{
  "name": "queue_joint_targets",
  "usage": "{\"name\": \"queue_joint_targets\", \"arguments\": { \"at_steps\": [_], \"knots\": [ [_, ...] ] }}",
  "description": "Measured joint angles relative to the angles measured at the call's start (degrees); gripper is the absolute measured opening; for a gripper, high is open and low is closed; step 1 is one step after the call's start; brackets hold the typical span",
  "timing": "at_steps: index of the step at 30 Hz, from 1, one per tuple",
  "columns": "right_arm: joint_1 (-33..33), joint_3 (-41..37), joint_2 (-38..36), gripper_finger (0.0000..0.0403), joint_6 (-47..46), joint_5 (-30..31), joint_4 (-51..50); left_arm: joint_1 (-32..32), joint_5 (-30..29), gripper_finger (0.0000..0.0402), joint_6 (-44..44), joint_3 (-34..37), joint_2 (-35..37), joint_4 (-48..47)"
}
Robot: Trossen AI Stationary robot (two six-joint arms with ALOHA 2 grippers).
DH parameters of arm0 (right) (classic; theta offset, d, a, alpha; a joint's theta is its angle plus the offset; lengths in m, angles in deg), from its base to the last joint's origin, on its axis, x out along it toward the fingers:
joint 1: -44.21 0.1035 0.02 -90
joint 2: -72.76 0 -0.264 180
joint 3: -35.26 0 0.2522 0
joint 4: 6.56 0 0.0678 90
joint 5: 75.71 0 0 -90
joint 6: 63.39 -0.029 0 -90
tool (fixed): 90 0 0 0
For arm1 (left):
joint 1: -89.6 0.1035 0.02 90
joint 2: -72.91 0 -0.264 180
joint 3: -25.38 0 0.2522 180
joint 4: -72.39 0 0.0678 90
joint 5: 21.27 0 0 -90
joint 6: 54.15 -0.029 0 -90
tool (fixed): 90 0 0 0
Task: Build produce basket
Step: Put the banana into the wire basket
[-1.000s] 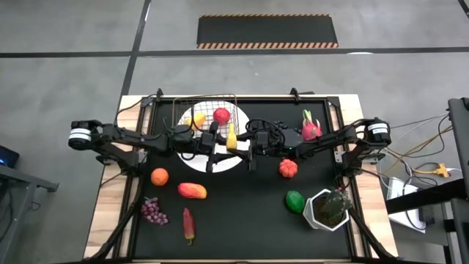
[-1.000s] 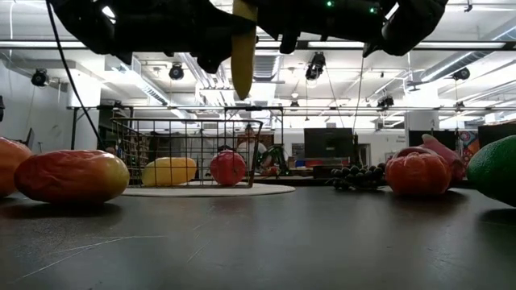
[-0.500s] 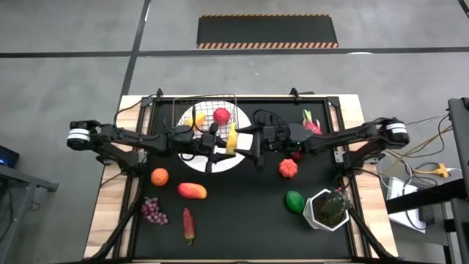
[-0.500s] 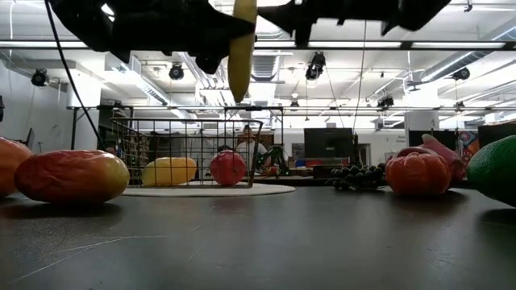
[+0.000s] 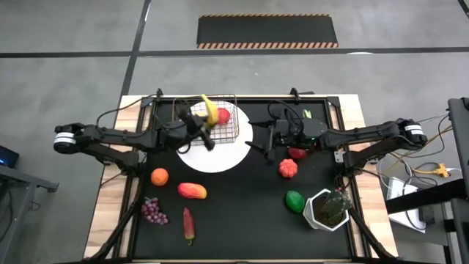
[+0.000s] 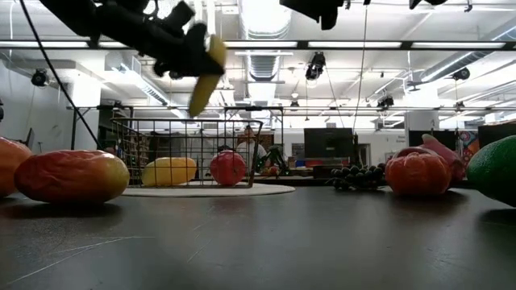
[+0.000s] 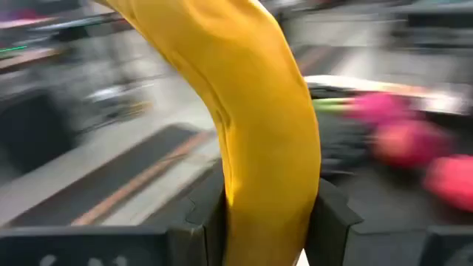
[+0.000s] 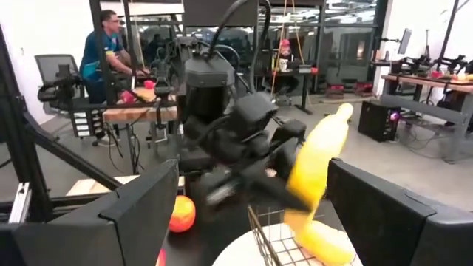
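Left gripper (image 5: 201, 126) clamped on banana (image 5: 209, 110), held in air right above basket (image 5: 229, 133). Banana long axis tilted, tip toward 12 o'clock. Drop point straight below, so probably lower and let go. Right gripper (image 5: 265, 144) wide apart, empty, off at basket's 3 o'clock.

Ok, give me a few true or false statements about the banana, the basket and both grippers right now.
1. The left gripper grips the yellow toy banana. True.
2. The banana lies inside the dark wire basket. False: it is held in the air above it.
3. The right gripper is open and holds nothing. True.
4. The red chilli is in the basket. False: it lies on the black mat.
5. The basket stands on the round white plate. True.
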Motion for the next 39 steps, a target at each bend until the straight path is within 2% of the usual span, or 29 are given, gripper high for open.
{"name": "queue_joint_targets", "arguments": {
  "at_steps": [2, 4, 13, 26, 39],
  "knots": [
    [0.0, 0.0, 0.0, 0.0327, 0.3, 0.1, 0.1, 0.8, -6.3, 0.0111, 1.5, 0.0, 0.0, 0.0],
    [0.0, 0.0, 0.3, 0.0327, 0.4, 1.1, 0.2, 2.0, -8.4, 0.0111, 3.0, 0.0, -0.4, 0.4],
    [0.0, -0.1, 1.3, 0.0327, 0.6, 2.6, -0.2, 8.0, -7.5, 0.0111, 7.8, -0.5, -9.0, 0.4],
    [0.0, -0.1, 1.3, 0.0327, 0.4, 2.6, -0.7, 13.8, -4.4, 0.0111, 7.9, -4.9, -21.6, 0.4],
    [0.0, -0.1, 1.3, 0.0327, 0.2, 2.6, -1.1, 15.4, -4.3, 0.0112, 8.0, -5.8, -25.0, 1.0]
  ]
}}
